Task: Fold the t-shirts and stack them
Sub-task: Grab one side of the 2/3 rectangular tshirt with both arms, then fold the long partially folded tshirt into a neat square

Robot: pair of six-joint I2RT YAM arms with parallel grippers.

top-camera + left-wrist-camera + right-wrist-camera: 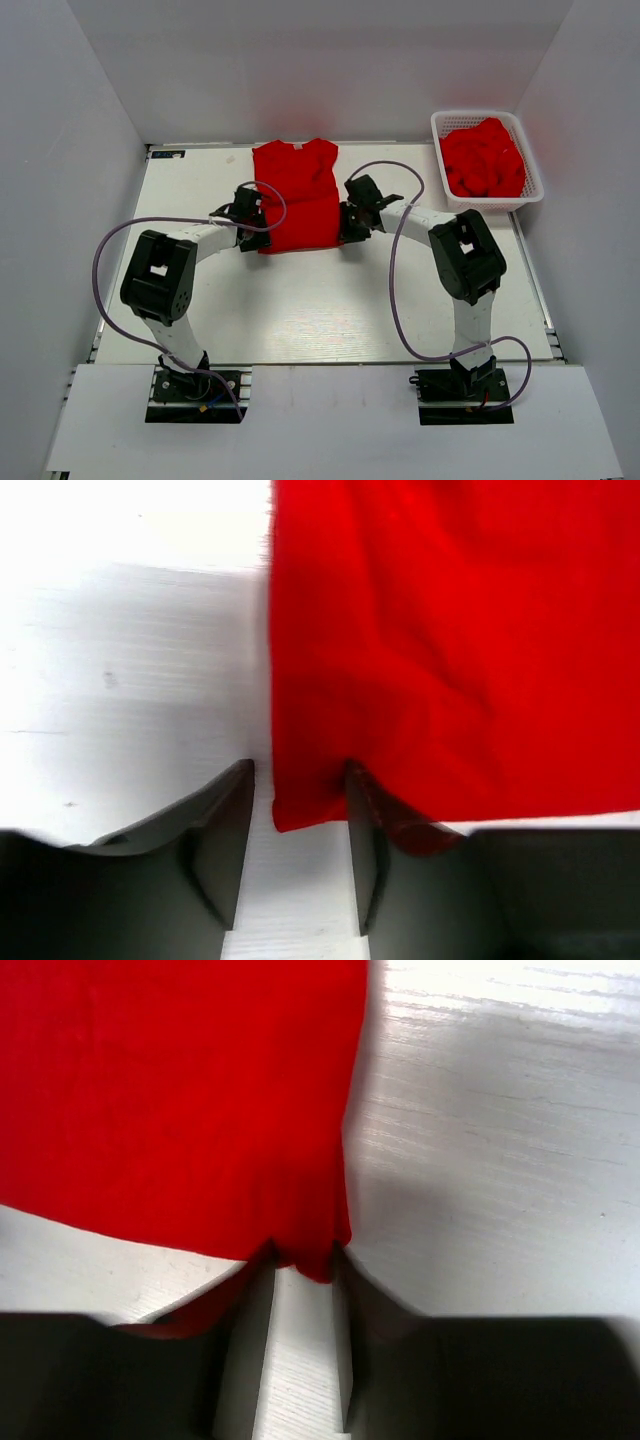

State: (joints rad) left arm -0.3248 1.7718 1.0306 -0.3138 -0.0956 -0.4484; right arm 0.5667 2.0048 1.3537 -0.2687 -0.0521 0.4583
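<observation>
Corners explain the pose: we see the left gripper [300, 775], fingers apart, astride one lower corner of the t-shirt [297, 195] at upper centre, and the right gripper [302, 1255] narrowed round the other, whether pinching we cannot tell, likely to lift the hem for folding.

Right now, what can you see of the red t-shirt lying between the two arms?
Plain bright red t-shirt, soft cloth, lying flat on the white table, collar at the far edge, slightly wrinkled. No sleeves stick out. The left gripper straddles its near-left corner, jaws apart; the right gripper is closing round the near-right corner.
</observation>
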